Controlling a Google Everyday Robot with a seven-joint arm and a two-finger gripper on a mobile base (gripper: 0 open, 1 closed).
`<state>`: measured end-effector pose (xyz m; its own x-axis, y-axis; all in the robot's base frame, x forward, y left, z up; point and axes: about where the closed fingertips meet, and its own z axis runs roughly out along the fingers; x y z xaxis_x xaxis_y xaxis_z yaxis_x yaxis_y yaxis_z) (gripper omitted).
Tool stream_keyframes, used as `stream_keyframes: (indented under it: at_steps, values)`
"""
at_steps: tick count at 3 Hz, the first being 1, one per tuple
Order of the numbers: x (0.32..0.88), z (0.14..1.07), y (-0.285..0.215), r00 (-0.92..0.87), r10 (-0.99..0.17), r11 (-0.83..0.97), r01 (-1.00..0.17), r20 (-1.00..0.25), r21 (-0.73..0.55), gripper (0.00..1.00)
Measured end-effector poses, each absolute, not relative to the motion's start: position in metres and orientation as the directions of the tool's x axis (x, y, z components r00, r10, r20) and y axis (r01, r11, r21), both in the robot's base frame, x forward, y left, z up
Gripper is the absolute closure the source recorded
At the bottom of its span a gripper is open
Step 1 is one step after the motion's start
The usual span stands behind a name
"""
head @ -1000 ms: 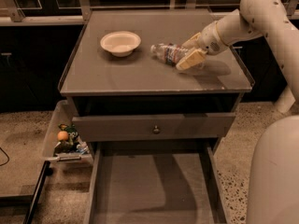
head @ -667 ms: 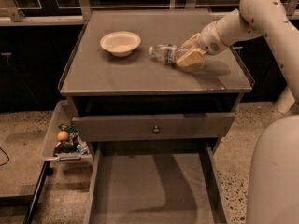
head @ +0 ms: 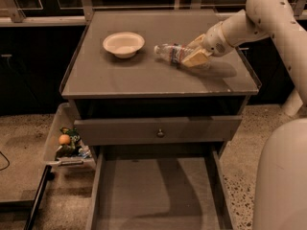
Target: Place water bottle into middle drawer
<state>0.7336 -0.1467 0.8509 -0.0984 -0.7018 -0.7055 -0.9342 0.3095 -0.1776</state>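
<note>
The water bottle (head: 171, 52) lies on its side on the cabinet top, white cap pointing left toward the bowl. My gripper (head: 194, 52) reaches in from the right and is at the bottle's base end. It is closed, with one tan finger on each side of that end. The middle drawer (head: 158, 195) is pulled out below the cabinet front, low in the view, and its flat floor is bare.
A white bowl (head: 123, 43) sits on the cabinet top left of the bottle. A shut drawer with a grey front and round knob (head: 159, 132) is above the open one. A clear bin of snacks (head: 67, 143) stands on the floor at the left.
My gripper has closed on the bottle's base end. The bottle and bowl have not moved.
</note>
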Motion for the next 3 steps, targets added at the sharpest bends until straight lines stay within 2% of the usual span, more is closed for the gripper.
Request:
stream_keyframes:
  at_steps: [1,3]
  values:
    - [0.730,0.851,-0.141,-0.083,-0.702,0.292,-0.939,-0.708,-0.179,1.00]
    - [0.681,0.860,-0.131,-0.016,-0.715,0.207,-0.960,-0.699,-0.190,1.00]
